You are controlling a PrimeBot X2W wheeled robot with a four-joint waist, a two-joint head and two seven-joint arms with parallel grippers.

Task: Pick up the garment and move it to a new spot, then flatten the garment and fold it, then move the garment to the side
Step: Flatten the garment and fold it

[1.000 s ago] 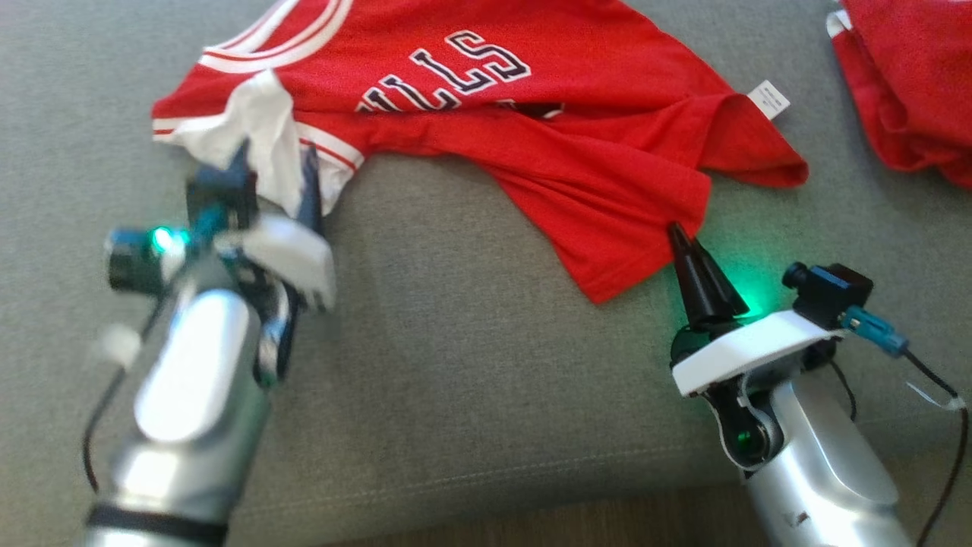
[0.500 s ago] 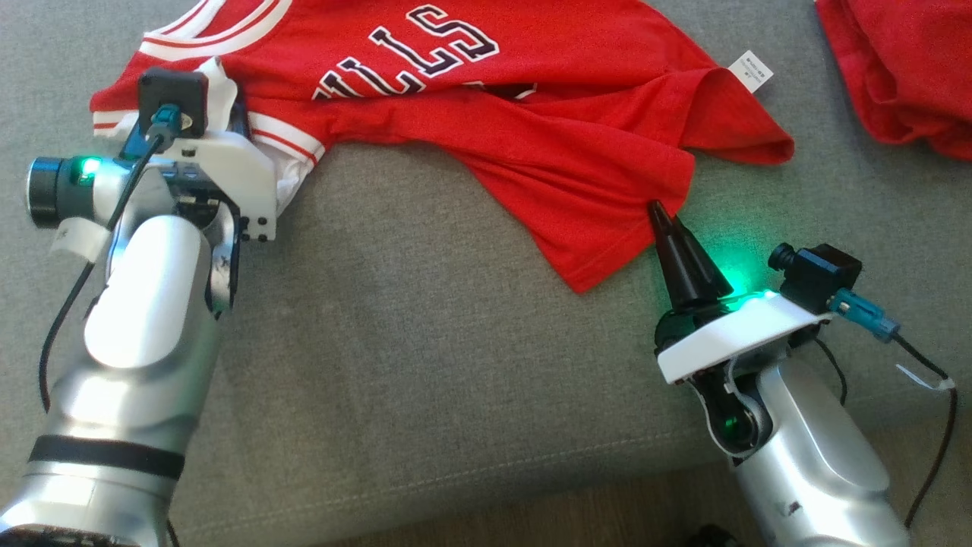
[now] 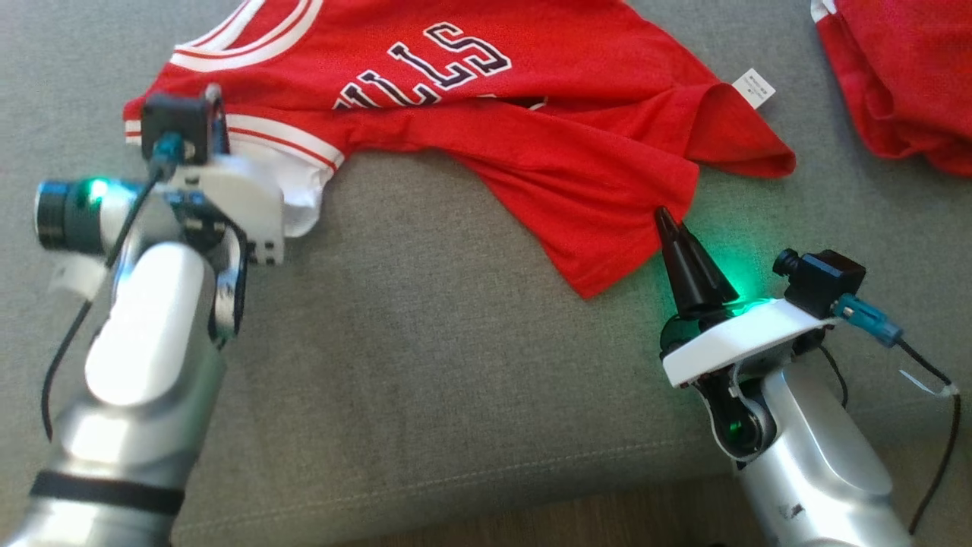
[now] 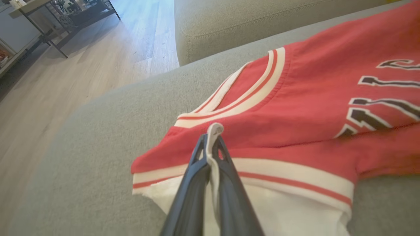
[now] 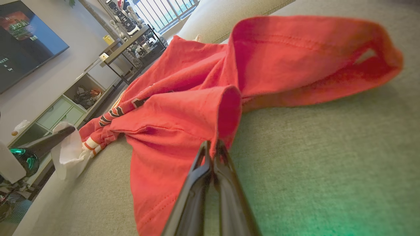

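So the red jersey point(image 3: 531, 137) is sprawled across the couch point(image 3: 425, 342) with its length running arm to arm: left gripper point(image 4: 212, 132) clamped shut on the white sleeve edge point(image 4: 279, 203) at one end, right gripper point(image 5: 213, 146) looks pinched shut on the hem point(image 5: 229, 108) at the other.

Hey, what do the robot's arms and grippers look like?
The left arm and right arm are smooth silver shells with white wrist plates and green lights. Each carries a small black camera with a teal plug and thin black cable. A black band rings the left arm. The left gripper and right gripper have long, dark, tapering fingers.
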